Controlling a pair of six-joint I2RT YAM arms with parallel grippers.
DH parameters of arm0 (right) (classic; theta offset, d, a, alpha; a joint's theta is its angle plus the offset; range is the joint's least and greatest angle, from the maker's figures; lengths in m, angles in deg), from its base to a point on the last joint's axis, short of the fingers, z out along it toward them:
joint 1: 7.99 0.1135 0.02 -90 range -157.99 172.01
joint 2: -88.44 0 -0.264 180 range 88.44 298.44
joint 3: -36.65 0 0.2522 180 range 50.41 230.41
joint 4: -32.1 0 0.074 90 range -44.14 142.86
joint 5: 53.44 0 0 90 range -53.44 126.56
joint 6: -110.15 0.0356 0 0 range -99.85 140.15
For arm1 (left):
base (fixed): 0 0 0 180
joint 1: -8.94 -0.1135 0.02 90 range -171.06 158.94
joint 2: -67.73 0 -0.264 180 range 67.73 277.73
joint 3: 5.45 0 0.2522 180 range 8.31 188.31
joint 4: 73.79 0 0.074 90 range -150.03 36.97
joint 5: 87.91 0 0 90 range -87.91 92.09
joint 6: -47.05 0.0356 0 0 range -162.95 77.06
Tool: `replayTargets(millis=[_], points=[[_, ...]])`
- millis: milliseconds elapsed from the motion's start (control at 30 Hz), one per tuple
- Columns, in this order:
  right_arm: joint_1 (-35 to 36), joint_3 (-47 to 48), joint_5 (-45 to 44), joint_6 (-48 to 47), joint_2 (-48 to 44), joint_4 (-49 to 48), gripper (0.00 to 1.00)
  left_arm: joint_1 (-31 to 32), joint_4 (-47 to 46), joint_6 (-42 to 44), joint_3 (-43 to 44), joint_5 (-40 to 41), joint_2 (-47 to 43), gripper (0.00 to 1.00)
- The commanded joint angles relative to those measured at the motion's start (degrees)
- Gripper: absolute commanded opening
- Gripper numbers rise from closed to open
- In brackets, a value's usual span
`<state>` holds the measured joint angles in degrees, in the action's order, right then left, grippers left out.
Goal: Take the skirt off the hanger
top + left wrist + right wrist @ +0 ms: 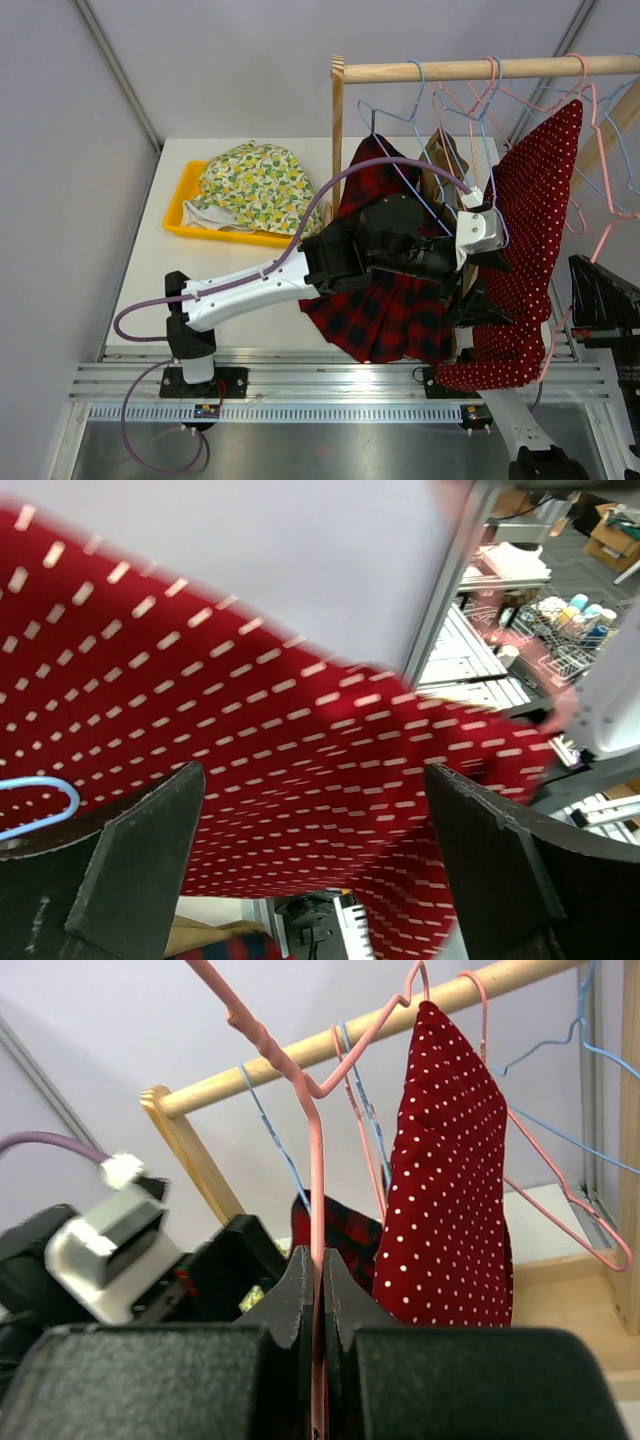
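Watching left gripper (312, 780): fingers spread wide, nothing between them, red white-dotted garment (250, 750) just beyond. Right gripper (318, 1270) clamped on pink wire hanger (316, 1160). I see red-navy tartan pleated skirt (385, 305) hanging on pale-blue wire hanger (400, 178) under wooden rail (480, 68), left of dotted garment.

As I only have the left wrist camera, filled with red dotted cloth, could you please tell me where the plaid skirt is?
Observer: From above, the skirt hangs at the left end of the rack, partly hidden by the left arm.
Operator: Is the right gripper free?
Observer: No, the right gripper is shut on a pink hanger.
Operator: Anything else on the table?
Observer: A yellow tray holds a lemon-print garment.
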<state>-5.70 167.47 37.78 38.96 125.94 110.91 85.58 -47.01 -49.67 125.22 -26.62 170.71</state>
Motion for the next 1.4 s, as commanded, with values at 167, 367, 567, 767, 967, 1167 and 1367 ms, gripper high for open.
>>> replayTargets(millis=[167,367,567,767,967,1167,1367], points=[[1.2,1.7,4.9,4.6,1.0,-4.0,0.00,0.9,-9.6,-0.7,-0.4,5.6,0.9,0.88],[1.2,-0.1,6.2,5.7,1.0,-5.9,0.00,0.9,-11.6,-2.2,1.9,4.6,2.4,0.76],[1.3,-0.3,6.0,5.5,1.2,-7.0,0.00,1.0,-12.7,-3.9,3.0,0.9,3.8,0.36],[1.5,-1.0,5.0,4.8,0.9,-7.1,0.00,1.0,-11.7,-3.8,2.9,2.5,3.8,0.00],[1.8,-1.0,0.6,2.2,1.7,-5.5,0.00,1.0,-5.4,1.0,-4.3,9.6,-4.4,0.00],[2.5,-2.9,-3.6,0.4,1.8,-4.5,0.00,1.0,-4.1,4.2,-23.2,19.8,-22.5,0.00],[2.7,-4.6,-4.7,0.1,2.1,-5.2,0.00,1.0,-1.0,5.9,-32.9,28.3,-36.3,0.00]])
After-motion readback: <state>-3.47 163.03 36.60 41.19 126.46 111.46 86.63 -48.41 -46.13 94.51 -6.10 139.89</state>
